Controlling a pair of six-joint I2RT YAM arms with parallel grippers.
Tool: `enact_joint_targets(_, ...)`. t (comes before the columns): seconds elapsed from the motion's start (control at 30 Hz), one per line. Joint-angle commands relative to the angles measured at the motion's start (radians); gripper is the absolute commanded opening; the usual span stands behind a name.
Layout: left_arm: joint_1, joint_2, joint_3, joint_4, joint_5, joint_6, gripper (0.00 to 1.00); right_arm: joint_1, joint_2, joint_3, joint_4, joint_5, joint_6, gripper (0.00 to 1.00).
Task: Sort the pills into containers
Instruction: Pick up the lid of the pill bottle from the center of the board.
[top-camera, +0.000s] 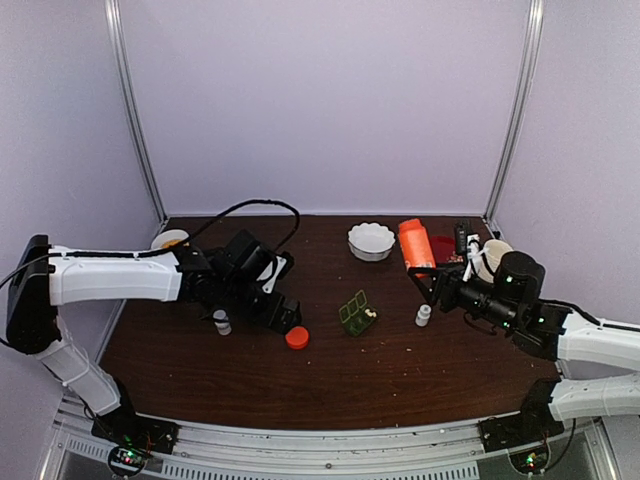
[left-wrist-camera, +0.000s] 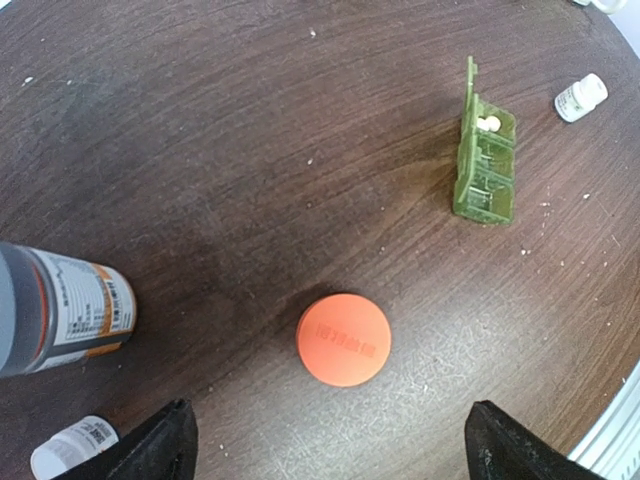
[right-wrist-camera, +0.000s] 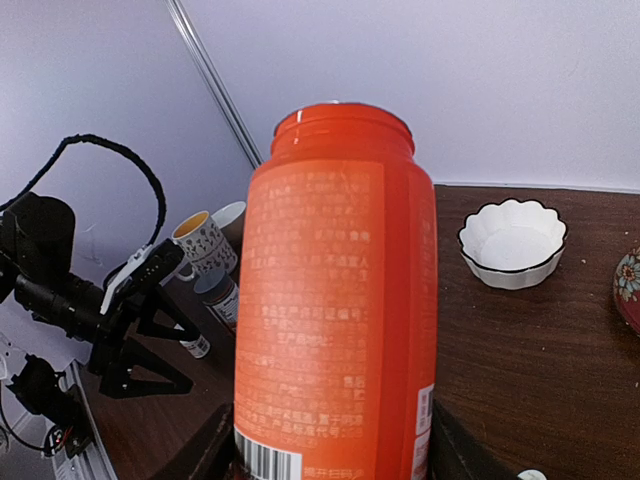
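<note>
Pills (left-wrist-camera: 488, 123) lay in one end cell of the green box (left-wrist-camera: 485, 170), mid-table. Right gripper (right-wrist-camera: 325, 440) clamped the uncapped orange bottle (right-wrist-camera: 335, 300), left gripper (left-wrist-camera: 335, 445) gaped empty; overtipping could scatter tablets.

You have one green pill box (left-wrist-camera: 487, 195), three cells (left-wrist-camera: 483, 158). Whitish pills visible, in end cell. Two small white bottles (left-wrist-camera: 580, 97), second bottle (left-wrist-camera: 70, 445). One grey-capped labelled bottle (left-wrist-camera: 60, 310). One orange bottle (right-wrist-camera: 335, 300). One orange cap (left-wrist-camera: 343, 338). One white scalloped bowl (top-camera: 371, 241). Two mugs: left mug (top-camera: 170, 240), right mug (top-camera: 492, 255).
</note>
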Motion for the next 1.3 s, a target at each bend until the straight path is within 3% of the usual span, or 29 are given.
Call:
enact_joint_targets(0.0, -0.007, 0.04, 0.017, 0.068, 0.02, 0.026, 0.96, -0.003, -0.031, -0.03, 0.006, -0.047, -0.05, 0.0)
enact_joint_targets(0.47, -0.043, 0.121, 0.028, 0.048, 0.029, 0.013, 0.96, -0.008, -0.013, -0.03, -0.085, 0.007, 0.026, 0.0)
enact_joint_targets(0.6, -0.054, 0.141, 0.036, 0.039, 0.008, 0.017, 0.96, -0.009, -0.012, -0.063, -0.02, 0.011, 0.017, 0.0)
enact_joint_targets(0.7, -0.055, 0.162, 0.049, 0.039, 0.006, 0.016, 0.96, -0.009, 0.006, -0.079, 0.018, -0.036, 0.025, 0.0)
enact_joint_targets(0.93, -0.056, 0.191, 0.055, 0.06, -0.002, -0.006, 0.94, -0.009, 0.141, 0.07, -0.245, -0.209, -0.119, 0.0)
enact_joint_targets(1.27, -0.056, 0.251, 0.1, 0.024, -0.077, -0.041, 0.93, -0.01, 0.219, 0.059, -0.295, -0.305, -0.182, 0.0)
